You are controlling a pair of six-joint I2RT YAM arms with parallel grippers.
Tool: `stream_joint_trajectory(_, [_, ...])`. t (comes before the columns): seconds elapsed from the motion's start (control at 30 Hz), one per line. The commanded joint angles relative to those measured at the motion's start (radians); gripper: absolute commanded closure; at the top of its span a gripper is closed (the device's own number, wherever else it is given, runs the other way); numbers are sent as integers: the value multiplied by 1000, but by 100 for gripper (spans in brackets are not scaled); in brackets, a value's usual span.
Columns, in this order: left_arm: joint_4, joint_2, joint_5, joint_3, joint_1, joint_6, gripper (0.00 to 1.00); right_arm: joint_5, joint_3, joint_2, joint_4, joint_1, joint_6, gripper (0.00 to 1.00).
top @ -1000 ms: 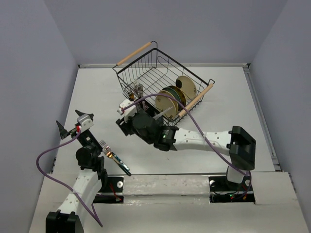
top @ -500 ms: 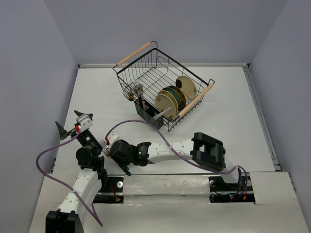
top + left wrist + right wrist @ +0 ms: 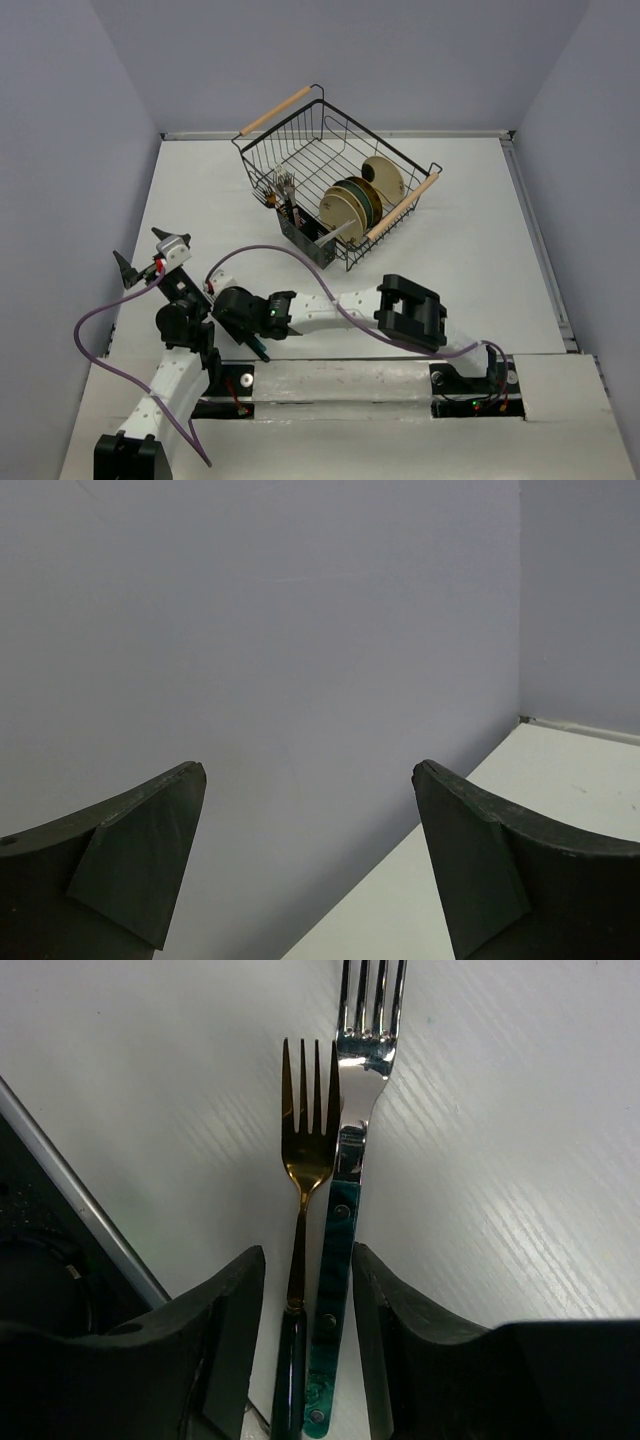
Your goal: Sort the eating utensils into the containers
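Two forks lie side by side on the table: a gold-headed fork with a dark handle and a silver-headed fork with a teal handle. My right gripper is low over them, jaws open and straddling both handles; the right finger touches the teal handle. From above, the right gripper hides most of both forks; only a handle end shows. The black caddy stands in the wire basket's near-left corner with several forks upright in it. My left gripper is open, empty and raised at the left.
The black wire basket with wooden handles holds upright plates at the back centre. My right arm stretches across the near table. The left arm's wrist sits beside the forks. The left wall fills the left wrist view.
My right arm swung from the caddy at the basket down to the near left and settled over the two forks on the table. The left arm has not moved.
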Motion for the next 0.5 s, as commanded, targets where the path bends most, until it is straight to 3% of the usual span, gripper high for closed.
stream_joint_trajectory(0.0, [126,-13,-16,-191,-2,3,1,-1,22,10,-14,-22,53,60])
stream_joint_trajectory(0.27, [125,-13,-13,-191,-2,3,1,1,45,45,-35,-41,77,67])
stream_joint_trajectory(0.47, [120,-22,-10,-192,-2,0,1,5,44,56,-53,-41,87,66])
